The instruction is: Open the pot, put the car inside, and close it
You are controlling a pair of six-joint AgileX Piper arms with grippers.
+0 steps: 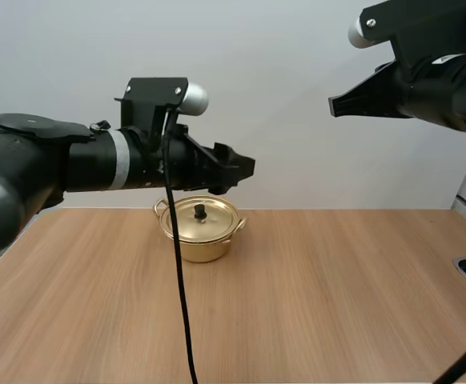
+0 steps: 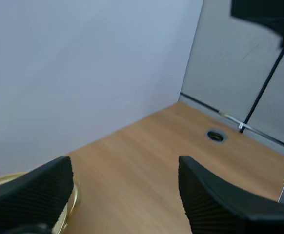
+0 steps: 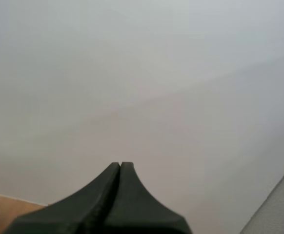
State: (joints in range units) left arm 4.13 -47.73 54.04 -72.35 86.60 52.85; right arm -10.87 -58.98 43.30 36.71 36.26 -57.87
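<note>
High view looks forward-down; left wrist shares the pot.

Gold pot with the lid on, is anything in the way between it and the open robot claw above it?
No, nothing visible is in the way. The open left gripper hangs above the shiny gold metal pot, and only empty space lies between it and the lid's black knob.
</note>
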